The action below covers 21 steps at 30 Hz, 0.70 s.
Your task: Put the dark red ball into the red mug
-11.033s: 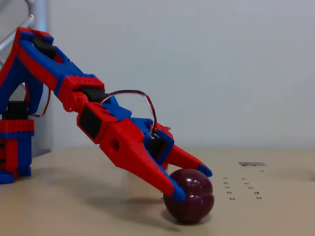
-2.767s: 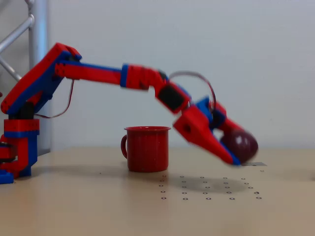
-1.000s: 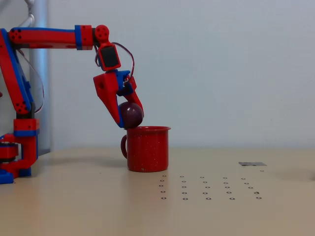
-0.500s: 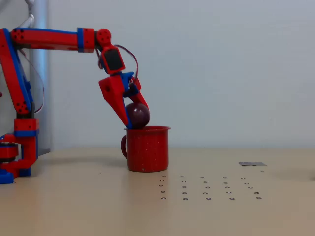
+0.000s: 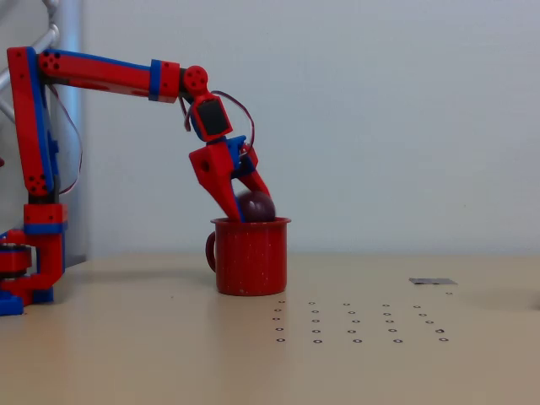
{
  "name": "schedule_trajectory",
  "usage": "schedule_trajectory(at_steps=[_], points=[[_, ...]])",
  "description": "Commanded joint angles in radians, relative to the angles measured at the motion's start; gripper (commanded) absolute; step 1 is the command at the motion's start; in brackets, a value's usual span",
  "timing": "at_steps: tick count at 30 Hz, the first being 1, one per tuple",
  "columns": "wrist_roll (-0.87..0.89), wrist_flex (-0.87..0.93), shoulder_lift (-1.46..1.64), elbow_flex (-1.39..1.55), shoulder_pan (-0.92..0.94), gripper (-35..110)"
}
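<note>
Right then, the dark red ball (image 5: 256,207) sat at the rim of the red mug (image 5: 250,256), half above it, between the opening fingers of the gripper (image 5: 249,211), which reached down over the mug on the table (image 5: 126,346).

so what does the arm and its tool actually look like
The arm is built of bright red plastic segments with blue bands and joints and small dark holes near the shoulder. A black block sits at the wrist, with a thin looping cable beside it. The tool has two tapered red fingers with blue trim.
</note>
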Motion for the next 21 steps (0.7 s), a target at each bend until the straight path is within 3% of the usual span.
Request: schedule_trajectory(at_steps=[1, 6, 10, 13, 21], points=[[-0.006, -0.054, 0.032, -0.1, 0.017, 38], [0.008, -0.104, 0.021, -0.123, 0.015, 39], [0.084, -0.112, 0.038, -0.212, 0.015, 23], [0.146, -0.015, 0.095, -0.301, 0.037, 5], [0.209, 0.224, 0.382, -0.232, 0.219, 0]])
